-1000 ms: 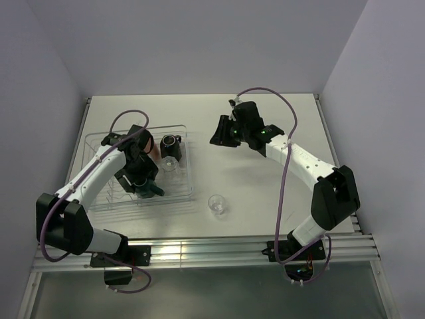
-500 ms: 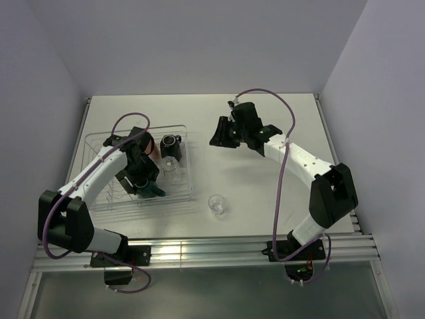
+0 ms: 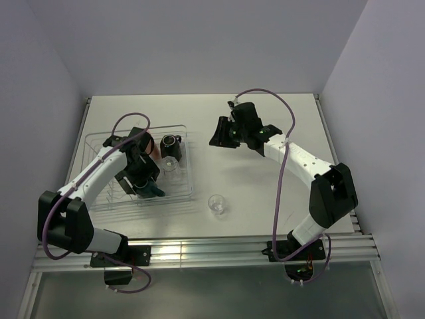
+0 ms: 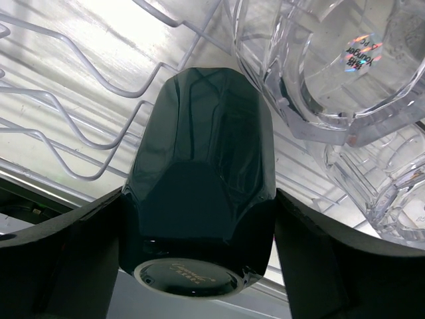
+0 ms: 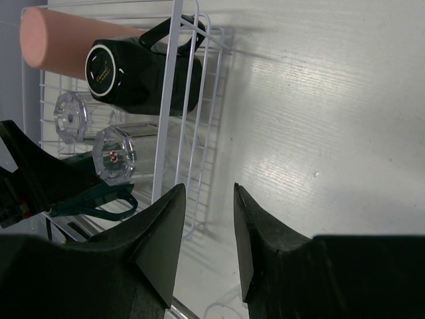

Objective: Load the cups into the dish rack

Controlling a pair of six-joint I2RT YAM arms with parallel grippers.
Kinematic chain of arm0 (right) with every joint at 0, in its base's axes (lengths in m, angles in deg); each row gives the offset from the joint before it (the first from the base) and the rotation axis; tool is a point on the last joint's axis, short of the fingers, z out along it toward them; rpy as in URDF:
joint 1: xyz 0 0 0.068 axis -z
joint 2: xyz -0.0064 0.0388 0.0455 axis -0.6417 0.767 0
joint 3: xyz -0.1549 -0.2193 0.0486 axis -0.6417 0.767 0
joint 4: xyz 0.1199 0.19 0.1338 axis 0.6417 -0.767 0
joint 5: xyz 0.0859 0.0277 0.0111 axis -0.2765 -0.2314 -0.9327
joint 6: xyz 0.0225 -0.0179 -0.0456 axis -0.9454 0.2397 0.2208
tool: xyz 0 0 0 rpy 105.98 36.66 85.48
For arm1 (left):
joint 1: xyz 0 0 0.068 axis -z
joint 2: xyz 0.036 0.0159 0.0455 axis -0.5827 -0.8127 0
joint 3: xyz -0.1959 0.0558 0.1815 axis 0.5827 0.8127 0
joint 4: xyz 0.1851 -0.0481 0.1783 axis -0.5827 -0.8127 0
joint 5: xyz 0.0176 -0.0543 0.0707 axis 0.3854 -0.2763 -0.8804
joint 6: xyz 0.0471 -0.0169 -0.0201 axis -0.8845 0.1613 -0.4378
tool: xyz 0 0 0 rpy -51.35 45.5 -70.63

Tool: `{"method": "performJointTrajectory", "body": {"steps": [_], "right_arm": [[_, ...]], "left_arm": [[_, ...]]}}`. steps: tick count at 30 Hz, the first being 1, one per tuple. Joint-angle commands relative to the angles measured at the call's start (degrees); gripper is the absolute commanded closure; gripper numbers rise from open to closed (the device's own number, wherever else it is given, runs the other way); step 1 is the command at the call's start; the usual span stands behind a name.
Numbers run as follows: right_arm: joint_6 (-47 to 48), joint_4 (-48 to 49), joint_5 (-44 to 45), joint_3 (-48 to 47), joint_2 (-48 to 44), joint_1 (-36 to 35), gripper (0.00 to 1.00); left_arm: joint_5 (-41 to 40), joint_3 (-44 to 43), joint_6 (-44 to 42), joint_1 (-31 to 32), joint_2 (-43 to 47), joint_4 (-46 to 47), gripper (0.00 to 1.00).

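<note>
The clear dish rack (image 3: 99,143) sits at the left of the table. My left gripper (image 3: 145,184) reaches into its front part, opening around the dark green mug (image 4: 199,173). The mug lies base toward the camera, with a finger against each side. Two clear tumblers (image 4: 332,60) (image 4: 378,179) lie right beside it. The black mug (image 3: 171,142) and salmon cup (image 3: 155,149) lie at the rack's far end. One clear tumbler (image 3: 216,204) stands on the table outside the rack. My right gripper (image 3: 219,133) hovers open and empty, right of the rack.
In the right wrist view, the rack's white wire edge (image 5: 174,113) runs just left of my right gripper (image 5: 207,189), with the black mug (image 5: 143,76) and salmon cup (image 5: 66,36) behind it. Walls close the table at the back and sides.
The left gripper has shifted slightly inside the rack with the green mug. The right gripper has barely moved.
</note>
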Motion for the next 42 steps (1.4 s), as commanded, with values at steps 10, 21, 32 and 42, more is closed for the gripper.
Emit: {"method": "performJointTrajectory", "body": {"steps": [10,21,32,42], "right_arm": [[1.0,0.5,-0.3,-2.3,0.3,0.2,0.57],[1.2,-0.3,0.2,-3.3,0.2,-0.4,0.57],[1.7,-2.7,3.0,-5.5,-0.5,-2.0,0.57],[2.9,-9.7,13.4,-6.1,-7.3,-6.6,0.57]], "left_arm": [[0.7,0.2,-2.3,-0.2,4.1,1.8,0.01],[2.8,1.6,-3.3,-0.2,5.7,3.3,0.05],[1.2,0.5,-4.0,-0.2,9.5,2.4,0.05],[-2.9,-3.2,-7.1,-0.2,16.5,2.1,0.04]]}}
